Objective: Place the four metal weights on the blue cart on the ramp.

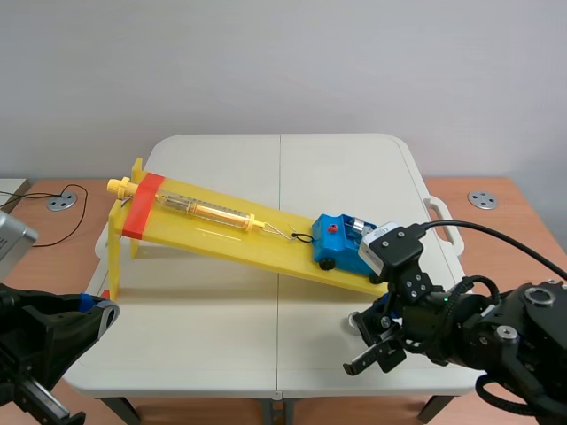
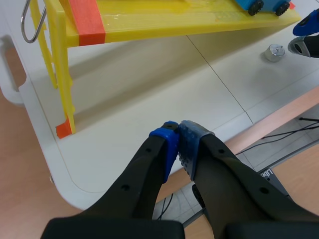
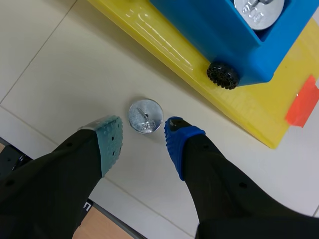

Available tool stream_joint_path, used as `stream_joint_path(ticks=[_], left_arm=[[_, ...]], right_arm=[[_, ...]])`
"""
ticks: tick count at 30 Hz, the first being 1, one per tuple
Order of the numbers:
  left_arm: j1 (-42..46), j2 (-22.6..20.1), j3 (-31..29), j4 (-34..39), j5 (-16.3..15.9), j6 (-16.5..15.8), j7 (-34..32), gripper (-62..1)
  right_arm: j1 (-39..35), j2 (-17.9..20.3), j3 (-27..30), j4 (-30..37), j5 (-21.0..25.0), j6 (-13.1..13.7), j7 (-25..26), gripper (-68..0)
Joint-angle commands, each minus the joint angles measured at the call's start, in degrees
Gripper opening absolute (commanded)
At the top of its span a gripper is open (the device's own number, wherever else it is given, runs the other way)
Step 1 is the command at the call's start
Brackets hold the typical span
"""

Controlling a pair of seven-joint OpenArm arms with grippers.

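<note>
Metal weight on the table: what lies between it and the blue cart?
Between metal weight and blue cart: only bare table and the yellow ramp edge, shown in the right wrist view.

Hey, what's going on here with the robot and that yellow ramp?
The right gripper is open, its fingers on either side of a metal weight lying on the table beside the yellow ramp. The blue cart sits at the ramp's low end with a second weight in it. The left gripper is shut on nothing, near the table's edge.
</note>
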Motion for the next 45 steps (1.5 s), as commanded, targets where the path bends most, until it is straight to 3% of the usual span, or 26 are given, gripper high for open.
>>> stream_joint_path(ticks=[1, 9, 22, 29, 45], left_arm=[[-0.7, 0.3, -0.9, 3.6, -4.2, -1.0, -5.5, -55.8], [-0.7, 0.3, -0.9, 3.6, -4.2, -1.0, -5.5, -55.8], [-0.7, 0.3, -0.9, 3.6, -4.2, -1.0, -5.5, -55.8], [-0.7, 0.3, -0.9, 3.6, -4.2, -1.0, -5.5, -55.8], [-0.7, 0.3, -0.9, 3.6, -4.2, -1.0, -5.5, -55.8]], right_arm=[[5.0, 0.7, -0.3, 3.1, 0.7, 0.0, 7.8, -45.7], [7.0, -1.0, -3.1, -1.5, -1.2, -1.3, 9.2, -45.7], [7.8, -1.9, -4.3, -3.2, -2.0, -2.6, 10.2, -45.7], [7.8, -1.9, -4.2, -2.5, -3.0, -5.7, 10.3, -45.7], [8.0, -2.1, -4.4, -5.1, -3.0, -5.6, 13.2, -47.9]])
